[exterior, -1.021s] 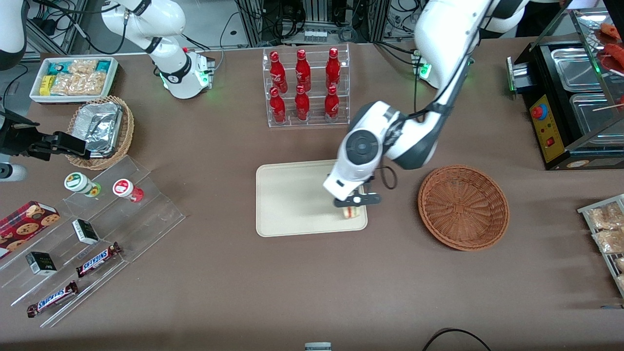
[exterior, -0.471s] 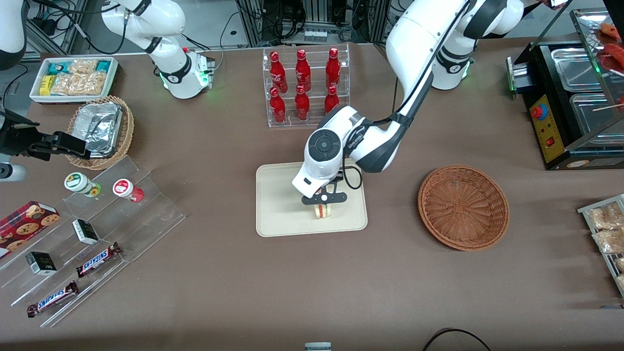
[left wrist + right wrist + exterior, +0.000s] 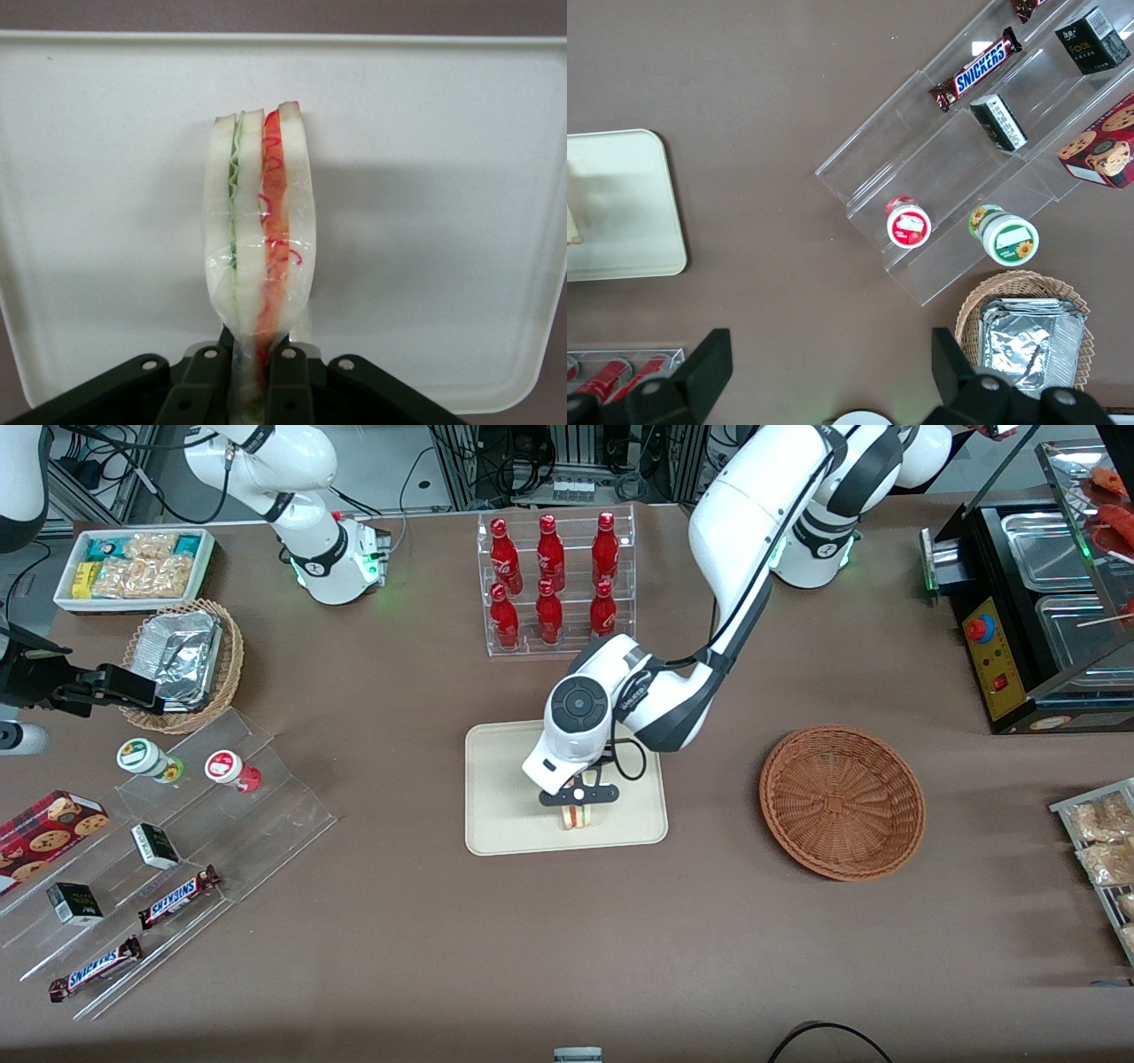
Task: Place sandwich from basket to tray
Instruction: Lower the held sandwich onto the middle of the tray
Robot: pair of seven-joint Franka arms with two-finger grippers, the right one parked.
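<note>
The sandwich (image 3: pixel 577 817) (image 3: pixel 260 230), a wrapped white-bread wedge with green and red filling, hangs just over the cream-beige tray (image 3: pixel 507 779) (image 3: pixel 425 177), near the tray's edge closest to the front camera. My gripper (image 3: pixel 578 804) (image 3: pixel 259 372) is shut on its lower end, the black fingers (image 3: pixel 292 376) pinching both bread faces. The tray also shows in the right wrist view (image 3: pixel 620 204). The reddish-brown wicker basket (image 3: pixel 842 802) stands beside the tray, toward the working arm's end of the table, with nothing in it.
A clear rack of red bottles (image 3: pixel 554 580) stands farther from the front camera than the tray. A tan basket with a foil container (image 3: pixel 182 651), a white snack bin (image 3: pixel 133 567) and acrylic steps with snack bars (image 3: pixel 177 841) lie toward the parked arm's end. A black appliance (image 3: pixel 1036 602) sits at the working arm's end.
The gripper has carried the sandwich from the tray's corner nearest the basket toward the middle of the tray's near edge. It has slowed and sits slightly lower over the tray now.
</note>
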